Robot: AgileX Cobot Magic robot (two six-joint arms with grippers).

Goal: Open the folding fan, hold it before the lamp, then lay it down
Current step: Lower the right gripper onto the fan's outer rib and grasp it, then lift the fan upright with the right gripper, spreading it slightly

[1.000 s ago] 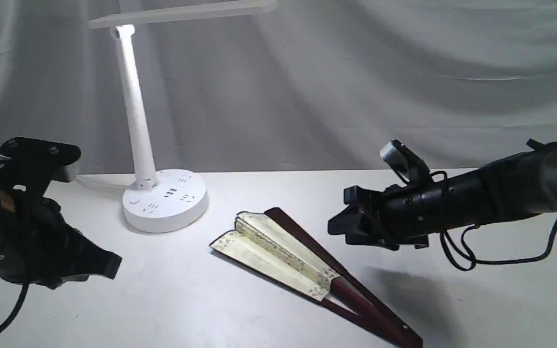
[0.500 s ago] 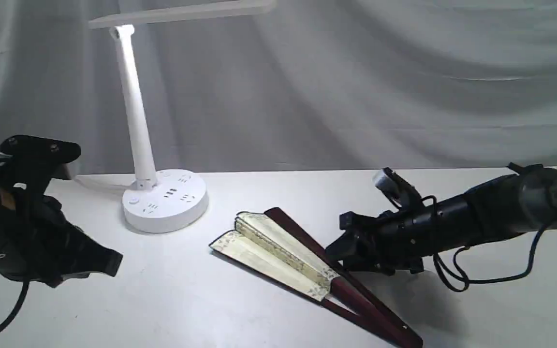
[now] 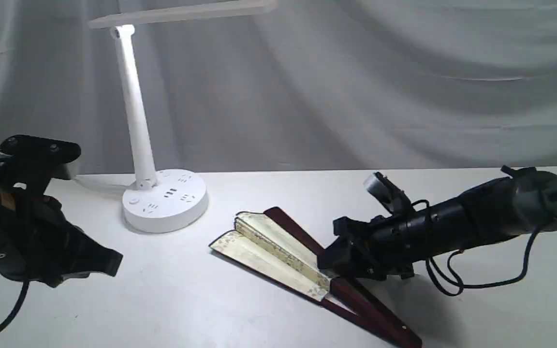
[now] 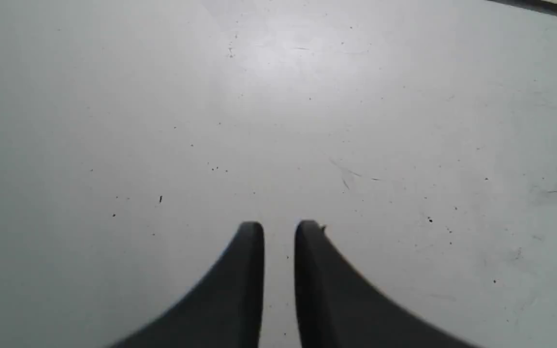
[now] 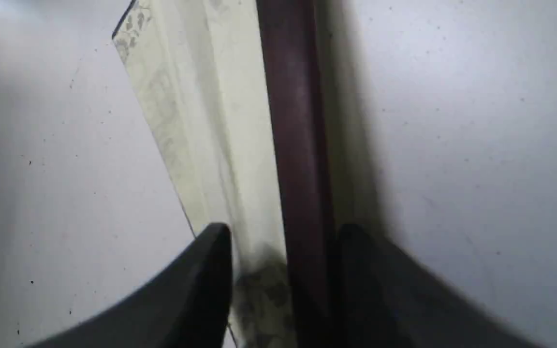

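The folding fan (image 3: 269, 251) lies partly spread on the white table, cream pleats toward the lamp (image 3: 133, 106), maroon ribs running to the near right. My right gripper (image 3: 329, 258) is down on the fan where paper meets ribs. In the right wrist view its open fingers (image 5: 283, 237) straddle the maroon guard (image 5: 290, 111) and a few pleats (image 5: 201, 106). My left gripper (image 3: 111, 263) hovers at the left, far from the fan. Its fingers (image 4: 278, 229) stand almost together with a slim gap, holding nothing.
The lamp's round base (image 3: 165, 200) with sockets sits at the back left of the table (image 3: 201, 309). A grey cloth backdrop (image 3: 356, 87) hangs behind. A black cable (image 3: 452, 285) loops under the right arm.
My right arm has come down and to the left, from above the table onto the fan's guard, and its fingers have narrowed a little. The left arm and the fan have stayed put.
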